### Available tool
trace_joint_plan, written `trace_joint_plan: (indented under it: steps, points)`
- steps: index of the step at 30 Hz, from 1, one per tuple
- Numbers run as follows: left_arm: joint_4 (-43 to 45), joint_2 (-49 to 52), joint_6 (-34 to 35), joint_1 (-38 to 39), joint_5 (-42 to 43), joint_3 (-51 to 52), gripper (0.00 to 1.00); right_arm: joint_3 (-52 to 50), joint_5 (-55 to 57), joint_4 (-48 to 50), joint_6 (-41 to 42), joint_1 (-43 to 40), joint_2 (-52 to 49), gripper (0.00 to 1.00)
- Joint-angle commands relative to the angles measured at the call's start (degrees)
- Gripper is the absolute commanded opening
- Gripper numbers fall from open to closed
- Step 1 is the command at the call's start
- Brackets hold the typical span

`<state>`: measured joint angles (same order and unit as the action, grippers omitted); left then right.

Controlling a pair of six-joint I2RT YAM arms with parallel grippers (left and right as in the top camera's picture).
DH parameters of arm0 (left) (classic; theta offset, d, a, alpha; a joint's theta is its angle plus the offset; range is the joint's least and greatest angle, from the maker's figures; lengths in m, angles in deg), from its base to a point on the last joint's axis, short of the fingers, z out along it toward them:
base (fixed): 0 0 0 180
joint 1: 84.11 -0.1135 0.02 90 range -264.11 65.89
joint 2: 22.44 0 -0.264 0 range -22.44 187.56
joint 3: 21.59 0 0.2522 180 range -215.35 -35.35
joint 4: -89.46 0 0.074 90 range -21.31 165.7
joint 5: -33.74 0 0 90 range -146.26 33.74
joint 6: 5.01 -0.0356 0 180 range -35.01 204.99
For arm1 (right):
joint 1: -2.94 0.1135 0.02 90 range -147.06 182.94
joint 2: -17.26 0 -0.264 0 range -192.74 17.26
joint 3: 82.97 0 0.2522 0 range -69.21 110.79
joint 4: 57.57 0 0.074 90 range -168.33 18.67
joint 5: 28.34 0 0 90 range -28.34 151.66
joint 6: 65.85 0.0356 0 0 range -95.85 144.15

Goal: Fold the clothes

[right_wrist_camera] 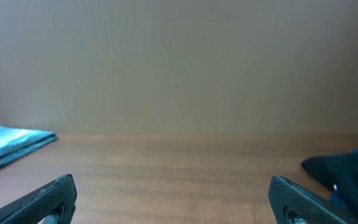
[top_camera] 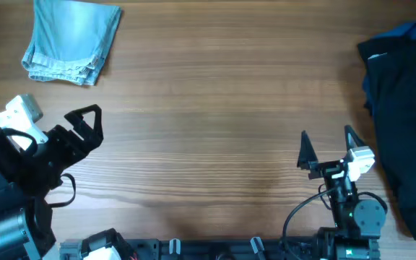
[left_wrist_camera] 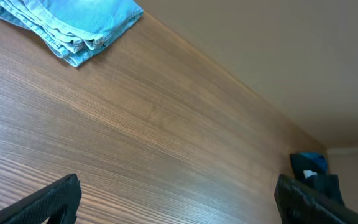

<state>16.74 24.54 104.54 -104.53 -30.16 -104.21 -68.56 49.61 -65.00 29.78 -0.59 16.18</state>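
A light blue denim garment (top_camera: 71, 40) lies folded in a compact stack at the far left corner of the table. It also shows in the left wrist view (left_wrist_camera: 67, 25) and, small, in the right wrist view (right_wrist_camera: 11, 144). My left gripper (top_camera: 89, 123) is open and empty at the front left, well short of the denim. My right gripper (top_camera: 328, 146) is open and empty at the front right, over bare wood.
A pile of dark navy and blue clothing (top_camera: 403, 108) lies along the right edge of the wooden table (top_camera: 215, 130); it also shows in the left wrist view (left_wrist_camera: 312, 168) and the right wrist view (right_wrist_camera: 347, 169).
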Motion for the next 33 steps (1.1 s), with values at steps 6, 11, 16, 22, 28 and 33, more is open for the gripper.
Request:
trace_joint_plan:
  steps: [6,11,16,22,28,33]
  points:
    - [0.15,0.02,-1.33,-0.33,1.03,-0.04,1.0,-0.37,-3.3,-5.14,-10.14,0.2,0.92,1.0]
    - [0.15,0.02,-1.33,-0.33,1.03,-0.04,1.0,-0.35,-2.97,-5.11,-9.99,0.17,0.87,1.0]
    - [0.15,0.02,-1.33,-0.33,1.03,-0.04,1.0,-0.35,-2.97,-5.11,-9.99,0.17,0.87,1.0]
    - [0.15,0.02,-1.33,-0.33,1.03,-0.04,1.0,-0.35,-2.97,-5.11,-10.01,0.17,0.87,1.0]
    - [0.15,0.02,-1.33,-0.33,1.03,-0.04,1.0,-0.35,-2.97,-5.09,-9.99,0.17,0.87,1.0]
    - [-1.53,0.0,-1.14,-0.31,1.09,-0.04,1.0,-0.35,-2.97,-5.09,-9.99,0.17,0.87,1.0]
